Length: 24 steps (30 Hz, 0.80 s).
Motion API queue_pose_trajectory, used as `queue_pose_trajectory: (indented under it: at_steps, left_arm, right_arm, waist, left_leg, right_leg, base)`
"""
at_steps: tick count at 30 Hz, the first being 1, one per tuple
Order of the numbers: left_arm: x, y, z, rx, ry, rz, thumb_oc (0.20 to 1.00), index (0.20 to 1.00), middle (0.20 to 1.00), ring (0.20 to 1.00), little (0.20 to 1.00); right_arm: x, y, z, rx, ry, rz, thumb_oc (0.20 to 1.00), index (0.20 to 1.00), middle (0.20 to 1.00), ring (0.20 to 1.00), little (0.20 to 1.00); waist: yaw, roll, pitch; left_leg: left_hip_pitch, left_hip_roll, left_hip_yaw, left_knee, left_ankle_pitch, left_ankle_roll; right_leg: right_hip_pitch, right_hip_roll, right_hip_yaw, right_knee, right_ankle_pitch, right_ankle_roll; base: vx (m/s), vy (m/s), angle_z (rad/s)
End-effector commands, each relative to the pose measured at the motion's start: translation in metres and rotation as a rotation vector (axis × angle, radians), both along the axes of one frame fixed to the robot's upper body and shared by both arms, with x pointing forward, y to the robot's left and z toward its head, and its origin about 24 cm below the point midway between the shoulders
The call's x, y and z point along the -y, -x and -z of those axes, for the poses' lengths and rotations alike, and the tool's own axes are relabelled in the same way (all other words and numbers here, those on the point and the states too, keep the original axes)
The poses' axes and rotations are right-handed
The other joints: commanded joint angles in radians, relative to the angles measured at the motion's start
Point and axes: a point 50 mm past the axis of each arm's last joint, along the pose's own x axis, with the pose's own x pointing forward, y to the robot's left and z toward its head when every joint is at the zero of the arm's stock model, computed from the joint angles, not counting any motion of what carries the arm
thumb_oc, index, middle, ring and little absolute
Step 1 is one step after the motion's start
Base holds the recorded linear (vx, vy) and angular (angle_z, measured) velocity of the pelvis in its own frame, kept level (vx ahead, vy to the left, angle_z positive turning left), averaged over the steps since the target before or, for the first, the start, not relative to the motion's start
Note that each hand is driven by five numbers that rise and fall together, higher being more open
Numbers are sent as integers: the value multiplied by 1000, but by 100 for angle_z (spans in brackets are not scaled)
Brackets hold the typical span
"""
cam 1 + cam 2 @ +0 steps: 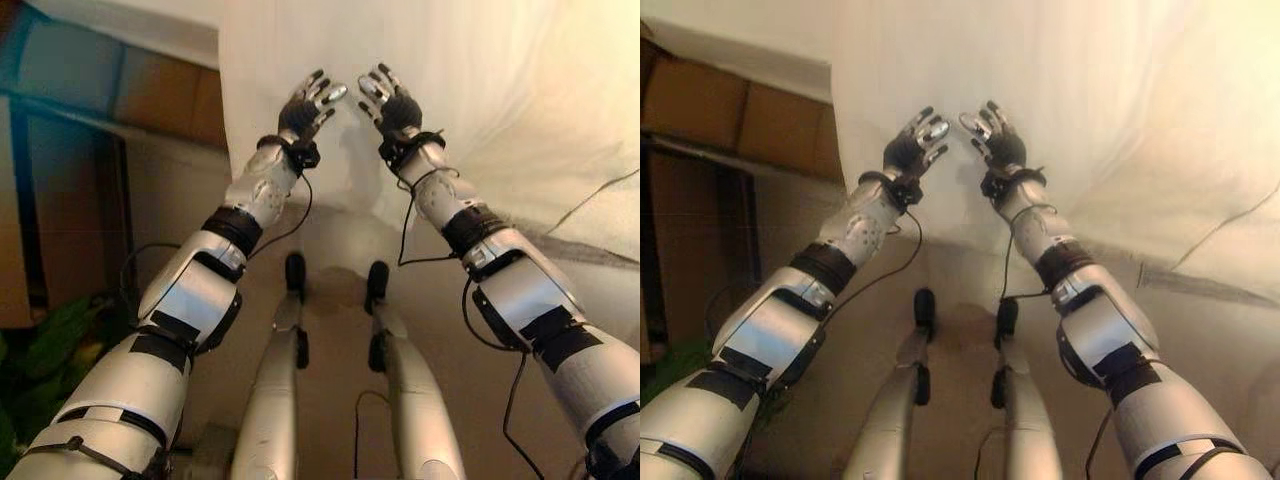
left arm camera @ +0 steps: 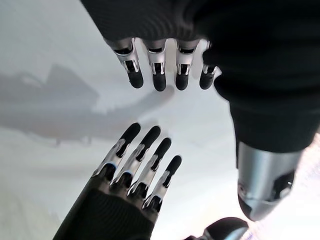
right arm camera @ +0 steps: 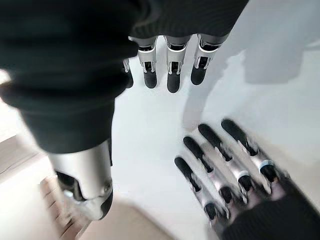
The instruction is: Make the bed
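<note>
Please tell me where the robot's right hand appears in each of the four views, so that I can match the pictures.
Left eye view: right hand, upper centre, over the white sheet.
Right eye view: upper centre.
Left wrist view: lower part, fingers pointing towards the left hand.
Right wrist view: upper part.
Shared landmark: the white sheet.

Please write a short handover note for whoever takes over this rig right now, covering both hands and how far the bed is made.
Left hand: open, fingers relaxed, raised over the white sheet, holding nothing.
Right hand: open too, beside the left, close but apart, also holding nothing.
The sheet covers the bed ahead and hangs down its near side; creases show to the right. A brown wooden frame stands on the left.
Done: the sheet lies on the bed.
Left: judging by the creases, probably grasp the sheet and smooth it.
</note>
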Motion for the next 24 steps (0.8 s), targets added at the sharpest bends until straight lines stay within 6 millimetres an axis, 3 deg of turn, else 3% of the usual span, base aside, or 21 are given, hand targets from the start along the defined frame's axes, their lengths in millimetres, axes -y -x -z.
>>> queue_pose_trajectory:
  at_steps: [1, 5, 9, 18, 19, 21, 22, 24]
  left_arm:
    - [-8, 4, -45, 128, 45, -60, 1000, 1000, 1000, 1000, 1000]
    - [-26, 3, -59, 157, 63, -217, 1000, 1000, 1000, 1000, 1000]
    - [-45, 2, -54, 147, 89, -376, 1000, 1000, 1000, 1000, 1000]
    - [-91, -3, -21, 9, 128, -562, 1000, 1000, 1000, 1000, 1000]
    - [-104, -4, -9, -30, 128, -600, 1000, 1000, 1000, 1000, 1000]
    - [-110, -4, -1, -55, 120, -611, 1000, 1000, 1000, 1000, 1000]
    - [-126, -4, 22, -121, 129, -638, 1000, 1000, 1000, 1000, 1000]
    - [-130, -3, 29, -139, 133, -645, 1000, 1000, 1000, 1000, 1000]
  right_arm:
    - [10, 5, -43, 114, -34, 60, 1000, 1000, 1000, 1000, 1000]
    - [18, 2, -49, 100, -13, 167, 1000, 1000, 1000, 1000, 1000]
    - [30, 0, -37, 72, -2, 300, 1000, 1000, 1000, 1000, 1000]
    - [68, -9, 8, -118, 36, 499, 1000, 1000, 1000, 1000, 1000]
    - [77, -10, 17, -154, 29, 526, 1000, 1000, 1000, 1000, 1000]
    - [84, -10, 25, -185, 43, 541, 1000, 1000, 1000, 1000, 1000]
    - [103, -9, 43, -248, 79, 591, 1000, 1000, 1000, 1000, 1000]
    - [110, -8, 50, -272, 85, 610, 1000, 1000, 1000, 1000, 1000]
  waist:
    - [-5, 43, 32]
    - [-7, 52, 32]
    - [-10, 58, 32]
    - [-16, 71, 32]
    - [-14, 73, 32]
    - [-13, 75, 32]
    - [-12, 80, 32]
    - [-13, 81, 32]
  left_leg:
    - [-26, -57, 30, 100, -155, -32]
    - [-97, -54, 24, 102, -148, -39]
    - [-134, -51, 22, 108, -149, -41]
    - [-133, -55, 25, 107, -159, -40]
    - [-134, -57, 27, 115, -162, -39]
    - [-132, -58, 28, 117, -165, -38]
    - [-132, -59, 31, 126, -168, -38]
    - [-131, -59, 33, 129, -169, -38]
  right_leg:
    - [-44, 22, 14, -14, 7, 55]
    - [-121, 18, 10, 6, 2, 50]
    - [-164, 21, 13, 20, -2, 46]
    - [-176, 20, 21, 36, -18, 36]
    - [-180, 19, 22, 44, -19, 35]
    - [-179, 19, 23, 46, -20, 35]
    - [-178, 20, 26, 51, -25, 33]
    - [-178, 21, 26, 54, -27, 32]
  base:
    - [36, -49, 9]
    - [34, -42, 4]
    - [26, -13, 7]
    - [2, 0, 1]
    - [0, 0, 0]
    - [0, 0, 0]
    - [0, 0, 0]
    - [-4, 2, 2]
